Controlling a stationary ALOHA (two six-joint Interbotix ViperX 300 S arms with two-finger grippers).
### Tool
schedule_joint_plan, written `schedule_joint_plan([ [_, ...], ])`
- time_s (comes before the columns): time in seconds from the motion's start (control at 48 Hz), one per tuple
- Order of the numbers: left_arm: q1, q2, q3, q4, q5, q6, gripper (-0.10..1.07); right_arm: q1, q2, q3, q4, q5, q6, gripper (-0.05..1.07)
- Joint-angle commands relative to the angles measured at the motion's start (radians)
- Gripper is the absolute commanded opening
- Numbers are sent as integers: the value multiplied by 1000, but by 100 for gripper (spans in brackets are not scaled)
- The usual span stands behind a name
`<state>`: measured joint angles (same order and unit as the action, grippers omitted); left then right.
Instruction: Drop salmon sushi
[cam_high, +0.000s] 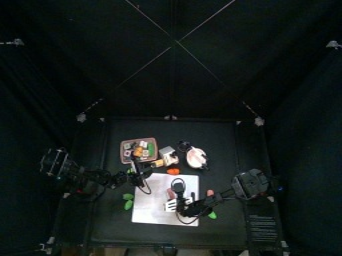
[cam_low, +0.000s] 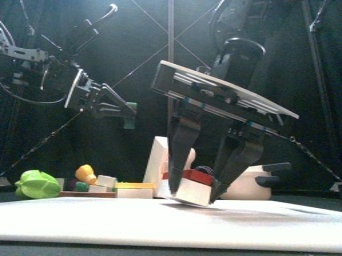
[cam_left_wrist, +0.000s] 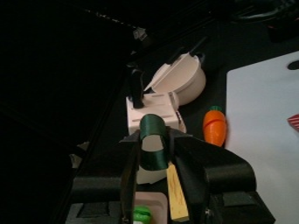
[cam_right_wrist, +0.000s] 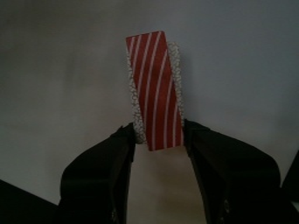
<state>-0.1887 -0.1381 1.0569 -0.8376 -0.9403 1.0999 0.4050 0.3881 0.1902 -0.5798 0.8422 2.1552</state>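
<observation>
Here the right gripper (cam_right_wrist: 158, 140) is clamped on the salmon sushi (cam_right_wrist: 156, 89), its two jaws pressing the lower end of the piece from either side; the red, white-striped top and a strip of rice along one edge show in the right wrist view, as does the part between the jaws. In the front view the same gripper (cam_low: 203, 190) hangs at lower centre with the sushi (cam_low: 197, 186) at its tips, right at the white board (cam_low: 80, 226); whether the piece touches the board cannot be told.

In the top view the pieces are too small to make out; the board (cam_high: 151, 206) sits in the lower middle of the frame on the table (cam_high: 227, 160).

The left gripper (cam_left_wrist: 156, 162) shows a green piece (cam_left_wrist: 153, 144) between its jaws, but whether they actually pinch it cannot be told. Beyond it stand a white bowl (cam_left_wrist: 181, 80) and an orange carrot-like toy (cam_left_wrist: 215, 126); a red object at the right edge is cut off.
</observation>
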Motion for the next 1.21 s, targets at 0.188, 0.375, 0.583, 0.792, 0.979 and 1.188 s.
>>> schedule_joint_plan([
  [0.188, -3, -14, -9, -29, -9, -2, 71, 26, -2, -103, 43, 170, 3, 41],
  [0.375, -3, -12, -8, -29, -11, 0, 71, 21, 15, -106, 34, 107, -9, 41],
  [0.583, -5, -14, -3, -29, -9, 0, 71, 20, 17, -83, 9, 11, -8, 55],
  [0.792, -3, -12, -3, -31, -11, 0, 71, 20, 15, -95, -51, 8, -12, 72],
  [0.979, -3, -14, -3, -31, -11, 0, 71, 20, 6, -87, -63, 8, -20, 78],
  [1.188, -3, -14, -2, -29, -9, 0, 71, 20, -2, -77, -80, 8, -38, 79],
])
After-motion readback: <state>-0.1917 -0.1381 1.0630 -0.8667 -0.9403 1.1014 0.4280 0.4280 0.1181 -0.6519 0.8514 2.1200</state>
